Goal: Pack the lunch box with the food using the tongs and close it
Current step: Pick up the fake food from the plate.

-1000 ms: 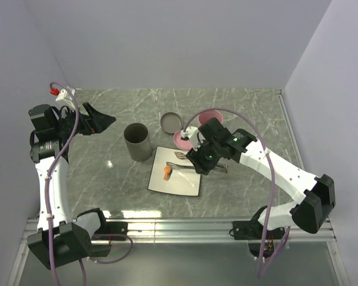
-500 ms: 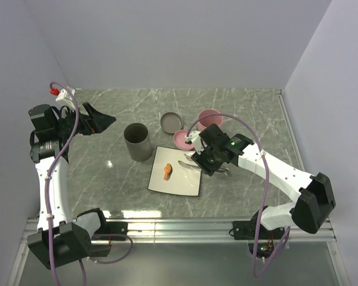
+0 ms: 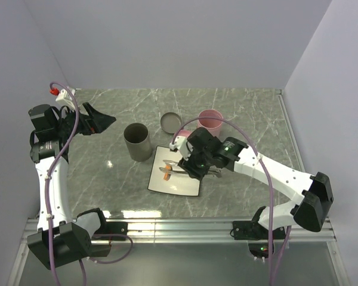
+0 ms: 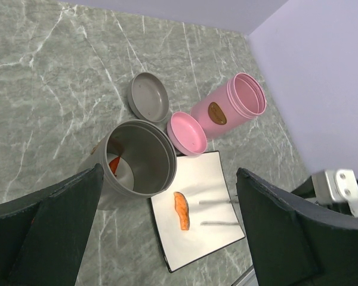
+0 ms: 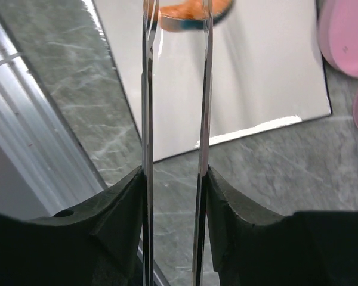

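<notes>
Lower centre of the top view, right gripper (image 3: 188, 165): clenched on the silver tongs (image 3: 178, 168), with the fingers (image 5: 122, 202) pressed against both thin arms from outside.
Tongs: held low over the white square plate (image 3: 180, 186) and pointed toward the left of the frame, tips apart.
Orange-red piece (image 3: 167, 173): laid on the plate's left part and seen between the tong tips in the right wrist view; contact cannot be told.
Grey container (image 3: 138, 142): stood upright and open, just beyond the plate's upper left corner; an orange-red patch is seen inside it.
Pink lid (image 4: 188, 132): laid at the plate's far edge.
Grey lid (image 3: 170, 123): laid flat, up and right of the grey container.
Pink cup (image 3: 210, 119): set at upper centre, open, just beside the pink lid.
Left gripper (image 3: 99, 119): raised at the upper left, fingers spread wide, nothing grasped.
</notes>
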Robot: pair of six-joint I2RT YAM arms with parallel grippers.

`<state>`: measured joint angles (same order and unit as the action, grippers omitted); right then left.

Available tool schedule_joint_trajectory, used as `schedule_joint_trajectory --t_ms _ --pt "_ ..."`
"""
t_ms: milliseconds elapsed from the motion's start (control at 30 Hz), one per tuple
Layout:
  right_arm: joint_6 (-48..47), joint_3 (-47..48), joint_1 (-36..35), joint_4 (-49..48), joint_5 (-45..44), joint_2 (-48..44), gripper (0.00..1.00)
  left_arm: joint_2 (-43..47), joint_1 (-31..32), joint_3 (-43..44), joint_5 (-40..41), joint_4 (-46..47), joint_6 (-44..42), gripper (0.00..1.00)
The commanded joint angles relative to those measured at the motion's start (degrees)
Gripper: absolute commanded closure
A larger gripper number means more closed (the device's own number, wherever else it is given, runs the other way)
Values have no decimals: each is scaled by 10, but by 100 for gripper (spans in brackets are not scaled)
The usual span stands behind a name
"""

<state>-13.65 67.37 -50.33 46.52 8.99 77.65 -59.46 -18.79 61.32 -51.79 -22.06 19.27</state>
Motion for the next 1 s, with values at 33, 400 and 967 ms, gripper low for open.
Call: schedule_joint_trajectory --t_ms 33,400,967 --pt "-16 38 -37 -7 16 18 52 7 -3 7 -13 13 0 1" --pt "-16 58 -67 -9 5 76 60 7 -2 8 -11 11 -3 1" --pt "3 -13 -50 -23 -41 85 69 8 -2 4 -9 11 -2 1"
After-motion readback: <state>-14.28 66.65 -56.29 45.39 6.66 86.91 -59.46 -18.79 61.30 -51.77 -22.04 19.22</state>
